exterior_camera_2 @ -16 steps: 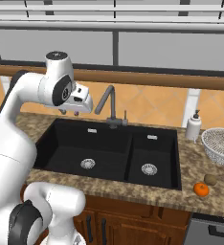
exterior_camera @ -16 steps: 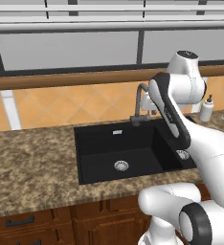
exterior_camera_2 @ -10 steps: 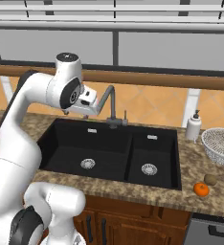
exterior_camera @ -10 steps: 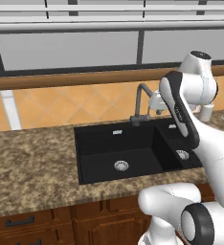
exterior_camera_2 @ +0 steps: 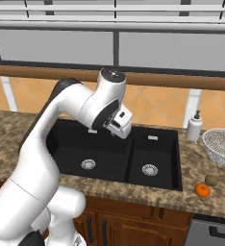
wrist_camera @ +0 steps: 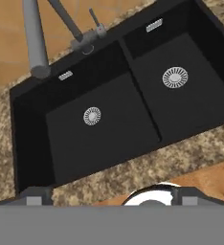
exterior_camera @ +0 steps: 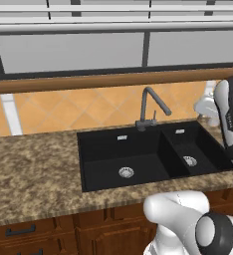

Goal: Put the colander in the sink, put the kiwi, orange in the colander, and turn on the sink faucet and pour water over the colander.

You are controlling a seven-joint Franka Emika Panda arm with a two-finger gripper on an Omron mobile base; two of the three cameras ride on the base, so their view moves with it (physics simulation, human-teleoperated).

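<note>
On the counter right of the sink point(exterior_camera_2: 61, 144), your colander point(exterior_camera_2: 220, 146) waits beside the orange point(exterior_camera_2: 202, 190) and kiwi point(exterior_camera_2: 211, 180). Your gripper point(exterior_camera_2: 119, 126), fingers spread and empty, hangs above the basins; fetching the colander looks first, so swing right.

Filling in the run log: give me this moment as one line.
stage: start | colander: on counter right of sink | orange, kiwi: on counter | gripper: open above sink

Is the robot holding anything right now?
No, nothing. Its end effector is open above the sink, and the colander sits untouched on the counter.
</note>
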